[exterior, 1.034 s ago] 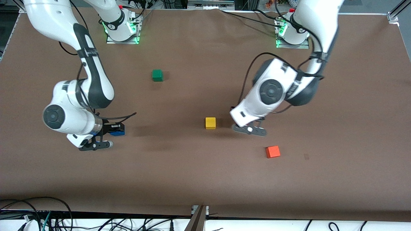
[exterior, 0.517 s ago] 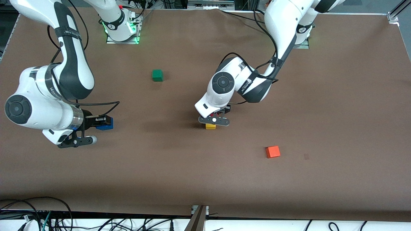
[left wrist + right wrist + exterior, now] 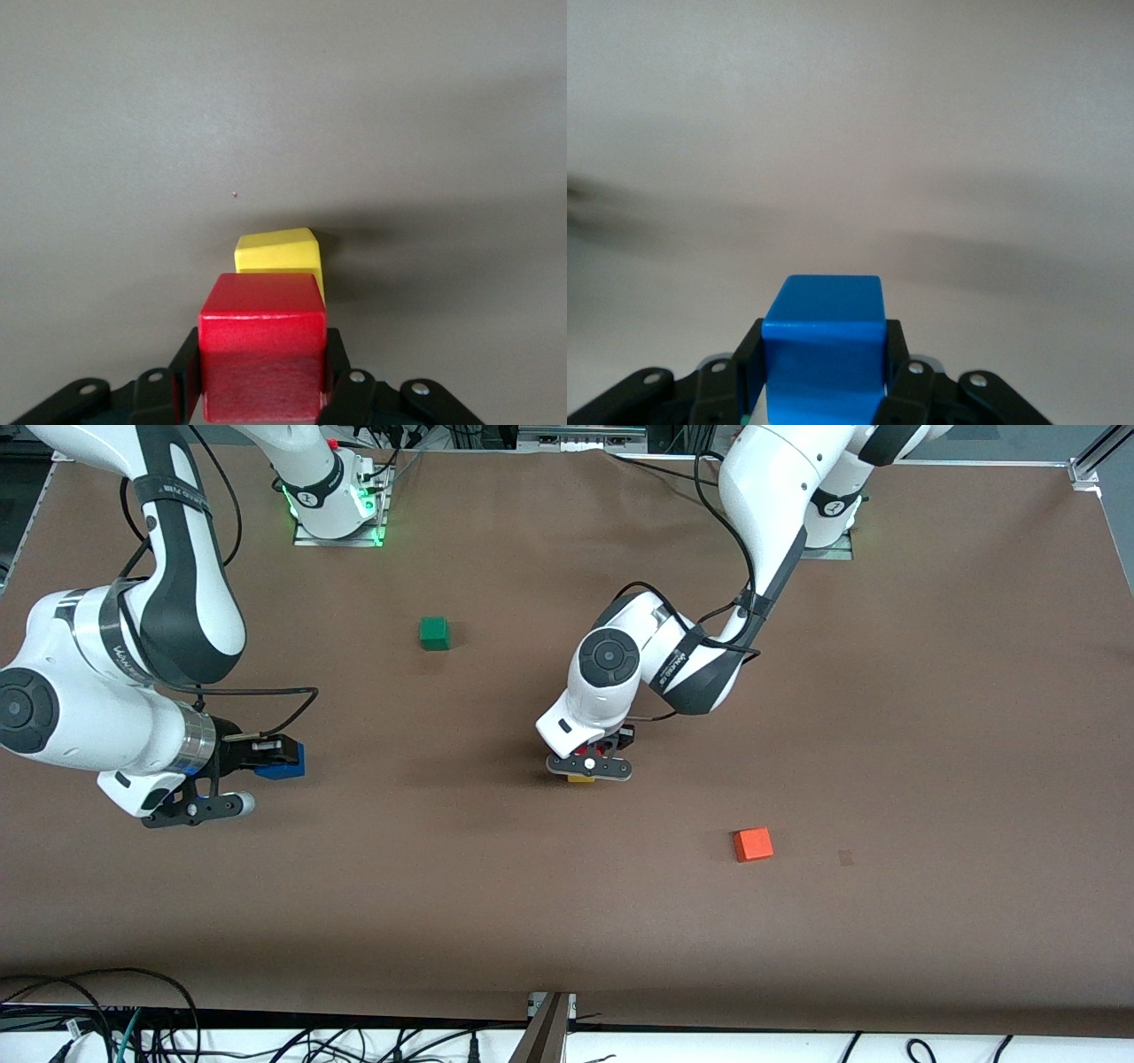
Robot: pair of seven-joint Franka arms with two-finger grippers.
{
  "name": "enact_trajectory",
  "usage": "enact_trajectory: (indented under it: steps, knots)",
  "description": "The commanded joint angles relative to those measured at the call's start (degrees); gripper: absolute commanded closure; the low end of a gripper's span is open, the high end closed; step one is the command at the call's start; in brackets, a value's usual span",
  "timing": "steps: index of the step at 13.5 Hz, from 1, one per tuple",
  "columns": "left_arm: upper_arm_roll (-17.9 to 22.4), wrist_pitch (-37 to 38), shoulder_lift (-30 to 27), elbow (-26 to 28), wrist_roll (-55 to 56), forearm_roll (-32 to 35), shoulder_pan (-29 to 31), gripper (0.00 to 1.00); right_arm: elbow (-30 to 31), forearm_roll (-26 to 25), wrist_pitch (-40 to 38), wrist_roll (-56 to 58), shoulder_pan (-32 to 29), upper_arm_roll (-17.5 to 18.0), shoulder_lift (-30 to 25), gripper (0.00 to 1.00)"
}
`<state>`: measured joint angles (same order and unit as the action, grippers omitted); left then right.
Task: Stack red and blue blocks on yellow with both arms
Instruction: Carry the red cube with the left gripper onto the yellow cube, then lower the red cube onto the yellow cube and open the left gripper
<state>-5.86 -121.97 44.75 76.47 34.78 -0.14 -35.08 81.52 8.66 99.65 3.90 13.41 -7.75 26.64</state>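
My left gripper (image 3: 595,755) is shut on the deep red cube (image 3: 262,343), held just above the yellow cube (image 3: 277,254). In the front view only a sliver of the yellow cube (image 3: 581,779) and a bit of the red cube (image 3: 588,749) show under the left hand, at mid-table. My right gripper (image 3: 270,759) is shut on the royal blue cube (image 3: 280,763), held above bare table toward the right arm's end. The blue cube (image 3: 824,348) fills the space between the right fingers in the right wrist view.
A green cube (image 3: 434,633) lies nearer the robot bases, between the two arms. An orange-red cube (image 3: 753,844) lies nearer the front camera than the yellow cube, toward the left arm's end. Cables run along the table's front edge (image 3: 266,1014).
My left arm swung over and lowered the red cube onto the spot above the yellow cube. My right arm drew the blue cube a little toward the right arm's end and rose.
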Motion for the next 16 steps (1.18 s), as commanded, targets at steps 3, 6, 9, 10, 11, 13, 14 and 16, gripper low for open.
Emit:
enact_trajectory:
  steps: [3, 6, 9, 10, 11, 13, 14, 16]
  knots:
    - [0.5, 0.1, 3.1, -4.4, 2.3, 1.4, -1.4, 1.0, -0.3, 0.0, -1.1, 0.7, -0.1, 0.1, -0.5, 0.74]
    - [0.8, 0.1, 3.8, -5.5, 2.5, 1.4, -1.7, 1.0, -0.3, 0.0, -1.1, 0.7, -0.1, 0.1, -0.5, 0.74]
    - [1.5, 0.2, 3.9, -5.5, 2.5, 1.5, -1.7, 1.0, -0.3, 0.0, -1.1, 0.6, 0.0, 0.1, -0.5, 0.74]
    - [1.5, 0.2, 3.9, -5.5, 2.5, 1.5, -1.7, 1.0, -0.3, 0.0, -1.1, 0.6, 0.0, 0.1, -0.5, 0.74]
    - [1.5, 0.2, 4.0, -5.5, 2.5, 1.5, -1.7, 1.0, -0.3, 0.0, -1.1, 0.5, 0.0, 0.1, -0.5, 0.75]
    - [1.4, 0.2, 4.2, -5.6, 3.6, 1.4, -1.7, 1.0, -0.3, 0.0, -1.1, 0.4, 0.1, 0.1, -0.5, 0.74]
    - [1.5, 0.2, 4.2, -5.5, 4.0, 1.4, -1.7, 0.18, -0.3, 0.0, -1.1, 0.3, 0.2, 0.2, -0.5, 0.74]
    - [1.4, 0.2, 4.0, -5.8, 4.8, 1.4, -1.8, 0.0, -0.3, 0.0, -1.1, 0.3, 0.2, 0.2, -0.5, 0.74]
